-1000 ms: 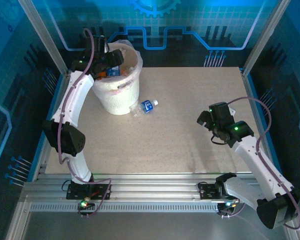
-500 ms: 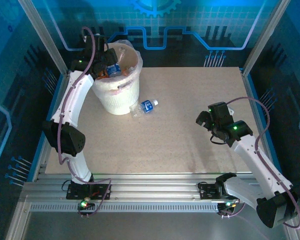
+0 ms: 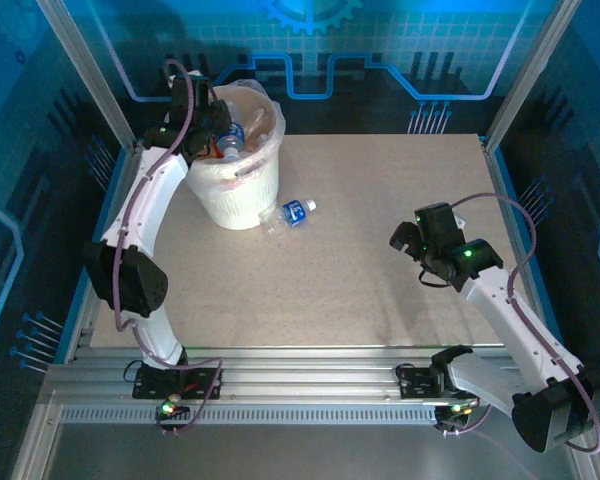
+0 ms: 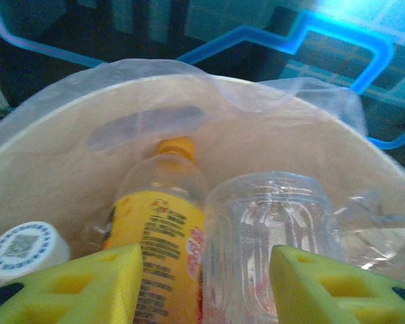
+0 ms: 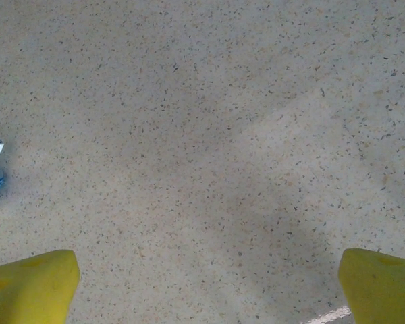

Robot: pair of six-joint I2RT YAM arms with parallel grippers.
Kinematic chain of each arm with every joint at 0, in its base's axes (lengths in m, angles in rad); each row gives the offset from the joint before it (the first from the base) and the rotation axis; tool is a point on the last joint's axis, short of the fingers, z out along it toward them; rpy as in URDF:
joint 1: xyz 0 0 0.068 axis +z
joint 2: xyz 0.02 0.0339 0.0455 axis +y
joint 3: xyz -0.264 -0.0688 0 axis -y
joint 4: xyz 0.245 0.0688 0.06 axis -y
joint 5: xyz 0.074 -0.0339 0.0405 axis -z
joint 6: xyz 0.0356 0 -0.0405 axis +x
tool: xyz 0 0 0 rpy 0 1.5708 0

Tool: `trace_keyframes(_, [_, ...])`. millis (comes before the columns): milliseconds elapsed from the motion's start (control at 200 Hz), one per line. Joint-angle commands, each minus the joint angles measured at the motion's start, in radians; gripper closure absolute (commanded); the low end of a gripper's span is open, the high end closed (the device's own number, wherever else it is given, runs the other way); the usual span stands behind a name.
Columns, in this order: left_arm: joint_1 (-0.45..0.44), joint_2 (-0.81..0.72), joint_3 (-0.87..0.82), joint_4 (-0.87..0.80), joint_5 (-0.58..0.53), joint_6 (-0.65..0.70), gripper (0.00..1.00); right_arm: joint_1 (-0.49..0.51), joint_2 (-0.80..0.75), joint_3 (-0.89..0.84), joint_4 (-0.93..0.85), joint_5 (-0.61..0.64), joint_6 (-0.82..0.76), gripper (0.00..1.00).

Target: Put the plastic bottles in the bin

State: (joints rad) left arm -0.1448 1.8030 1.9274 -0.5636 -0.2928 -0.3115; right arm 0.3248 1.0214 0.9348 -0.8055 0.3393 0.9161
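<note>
Just below left jaws, bottles [image 4: 266, 233], inside bin [image 4: 47, 169]

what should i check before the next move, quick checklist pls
1. Left gripper free of any bottle: ok, fingers apart above the bin, nothing clamped.
2. Dropped bottles inside the bin: ok, yellow-label bottle and clear bottle lie within the liner.
3. All bottles binned: not ok, a blue-label bottle lies on the table by the bin's base.
4. Right gripper ready: ok, open over bare table.
5. Gap between that bottle and the bin wall: cannot tell.
</note>
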Motion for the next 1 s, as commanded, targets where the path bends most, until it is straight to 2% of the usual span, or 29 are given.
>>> trace_keyframes(0, [0.005,-0.044,-0.036,0.093,0.136,0.012,0.46,-0.012,0.002,0.01,0.001,-0.002,-0.004,0.0])
trace_keyframes(315, [0.005,-0.07,-0.105,0.238,0.244,0.027,0.47,-0.01,-0.007,0.008,-0.003,0.001,-0.004,0.0])
trace_keyframes(690, [-0.001,-0.03,-0.107,0.3,0.539,0.043,0.54,-0.009,-0.004,0.003,-0.003,0.001,0.004,0.0])
trace_keyframes(890, [-0.002,-0.062,-0.162,0.273,0.51,0.117,0.56,-0.008,-0.011,0.001,-0.004,0.004,0.006,0.0])
trace_keyframes(995, [-0.003,-0.082,-0.191,0.249,0.486,0.145,0.6,-0.009,-0.01,-0.002,-0.003,0.005,0.008,0.0])
